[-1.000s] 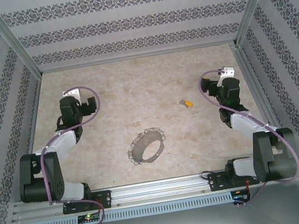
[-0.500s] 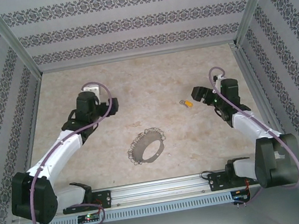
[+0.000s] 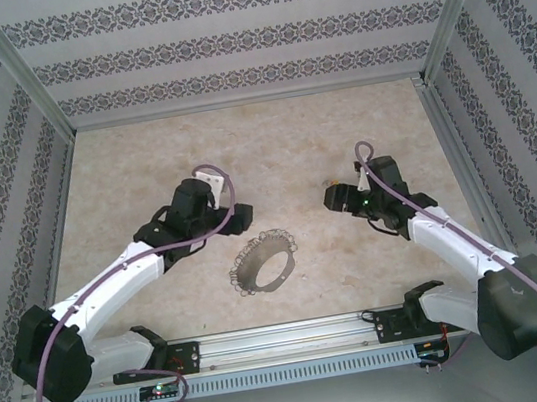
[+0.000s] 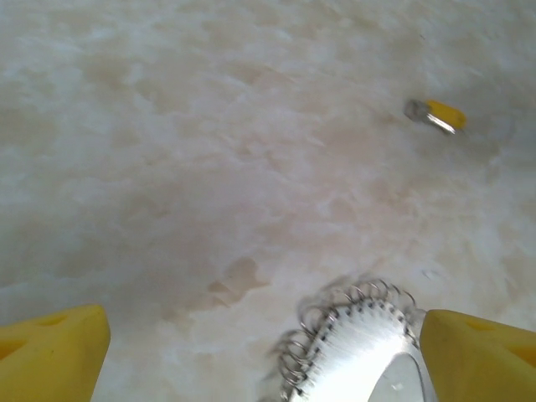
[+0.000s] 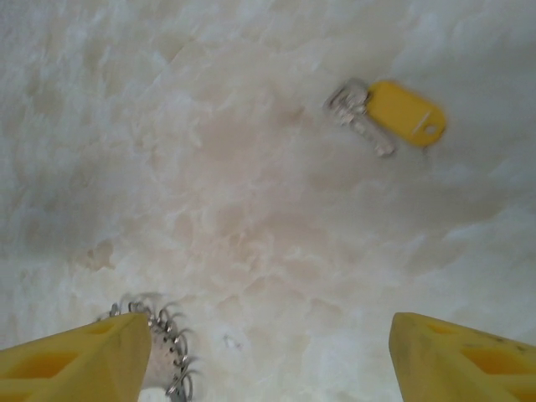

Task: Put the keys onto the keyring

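While left fingers (image 4: 50, 352) and right fingers (image 5: 75, 360) gape empty, key (image 5: 387, 117) and keyring (image 4: 352, 335) lie apart.

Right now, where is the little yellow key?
In the right wrist view the key lies on the table, upper right, ahead of the right fingers. In the left wrist view it sits beyond the keyring, far right.

Marbled beige tabletop (image 3: 240, 145) between patterned walls (image 3: 224, 41).

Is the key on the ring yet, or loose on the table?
Loose: the key lies flat on the table, well apart from the ring.
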Robot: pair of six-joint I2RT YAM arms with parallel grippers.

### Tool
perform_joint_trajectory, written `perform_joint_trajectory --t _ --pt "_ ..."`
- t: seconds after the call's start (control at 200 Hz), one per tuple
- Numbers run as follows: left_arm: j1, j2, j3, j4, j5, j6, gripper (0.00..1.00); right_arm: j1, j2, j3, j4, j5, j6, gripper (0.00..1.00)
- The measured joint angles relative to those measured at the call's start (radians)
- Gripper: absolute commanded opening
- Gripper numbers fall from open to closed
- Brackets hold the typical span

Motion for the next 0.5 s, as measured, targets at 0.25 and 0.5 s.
perform_joint_trajectory --t 0.25,0.5 --pt "-0.071 0.017 -0.039 0.025 0.011 -0.04 0.95 0.143 0.082 -0.039 0.001 -0.022 0.092 0.55" --pt "-0.074 0.113 -0.042 0.087 -0.03 -0.079 0.97 0.261 0.152 -0.058 0.038 -0.02 0.164 0.45"
